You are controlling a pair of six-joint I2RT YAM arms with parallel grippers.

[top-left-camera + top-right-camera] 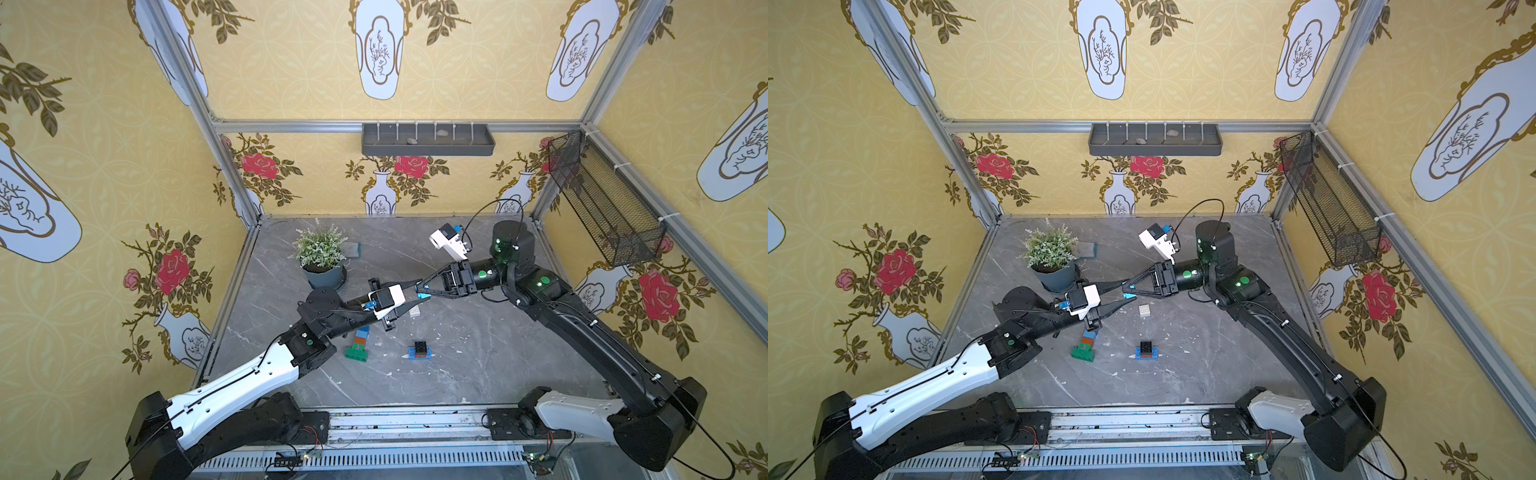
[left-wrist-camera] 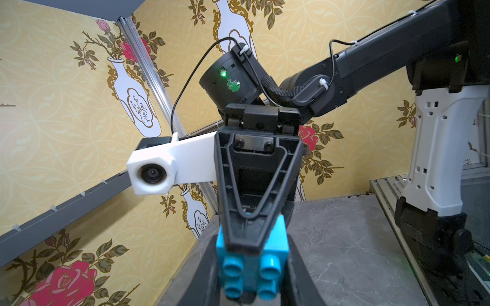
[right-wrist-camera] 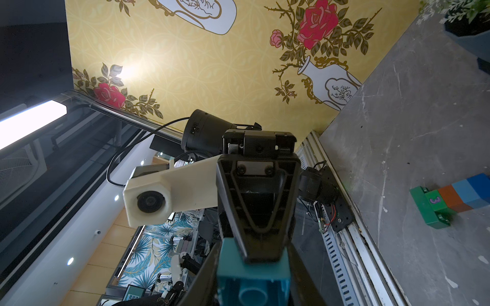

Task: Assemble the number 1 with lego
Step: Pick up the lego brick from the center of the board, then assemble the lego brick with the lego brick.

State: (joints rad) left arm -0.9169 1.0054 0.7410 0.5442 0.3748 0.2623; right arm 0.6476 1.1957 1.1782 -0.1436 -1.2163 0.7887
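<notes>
A light blue lego brick (image 1: 424, 296) (image 1: 1129, 296) hangs in mid-air above the table's middle, held from both sides. My left gripper (image 1: 417, 291) (image 2: 252, 254) has its fingers pressed on two sides of the brick (image 2: 252, 265), studs facing the camera. My right gripper (image 1: 421, 291) (image 3: 252, 265) is shut on the same brick (image 3: 252, 286) across its other faces. A lying stack of green, orange-brown, light blue and blue bricks (image 1: 358, 343) (image 1: 1086, 345) (image 3: 450, 201) rests by the left arm. A black-red-blue stack (image 1: 420, 350) (image 1: 1146, 350) and a white brick (image 1: 1145, 310) lie on the table.
A potted plant (image 1: 322, 257) (image 1: 1052, 257) stands at the back left, a grey-green pad (image 1: 353, 248) behind it. A grey shelf tray (image 1: 428, 139) hangs on the back wall and a black mesh basket (image 1: 602, 199) on the right wall.
</notes>
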